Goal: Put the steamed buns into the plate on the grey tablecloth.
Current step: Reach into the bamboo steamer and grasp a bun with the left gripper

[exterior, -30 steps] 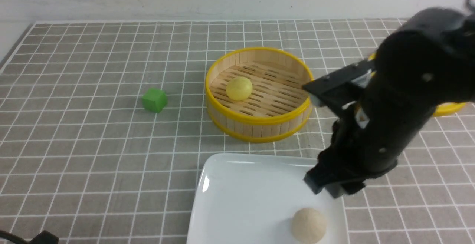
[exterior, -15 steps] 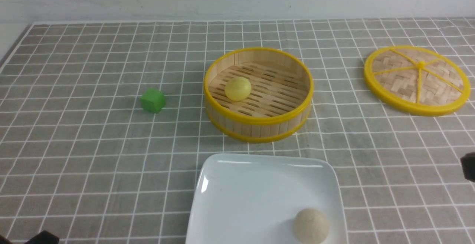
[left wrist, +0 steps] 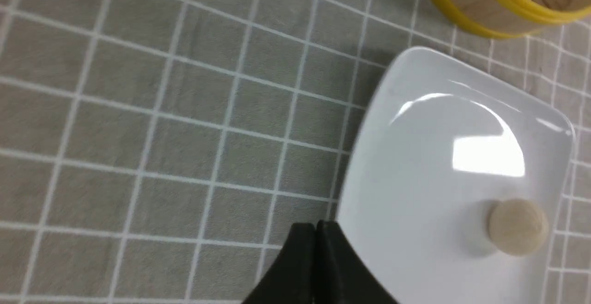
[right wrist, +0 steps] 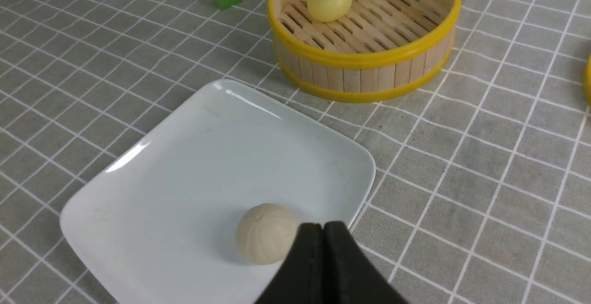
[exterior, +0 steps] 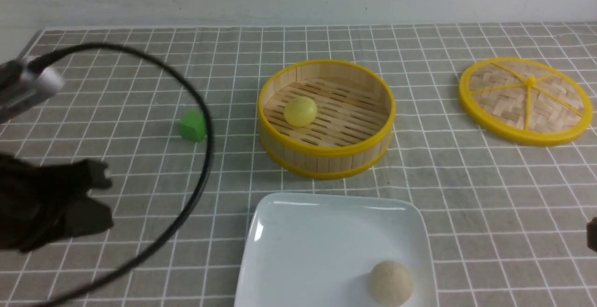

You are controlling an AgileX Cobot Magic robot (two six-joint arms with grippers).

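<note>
The off-white steamed bun [exterior: 391,282] lies in the near right corner of the white square plate [exterior: 322,232] on the grey tablecloth [exterior: 489,195]. The pale yellow steamed bun [exterior: 300,111] sits inside the bamboo steamer basket [exterior: 326,160] behind the plate. My left gripper [left wrist: 316,230] is shut and empty, hovering over the cloth well to the left of the plate. My right gripper [right wrist: 322,228] is shut and empty, far to the right of the off-white bun [right wrist: 265,232]. In the front view only a sliver of the right arm [exterior: 592,234] shows at the right edge.
A green cube [exterior: 192,126] lies left of the basket. The woven lid [exterior: 525,99] lies flat at the far right. My left arm [exterior: 46,204] and its looping black cable [exterior: 205,157] hang over the cloth's left side.
The right arm has pulled back from above the plate to the right edge of view. The left arm and its cable have swung in over the left side. The buns have not moved.
</note>
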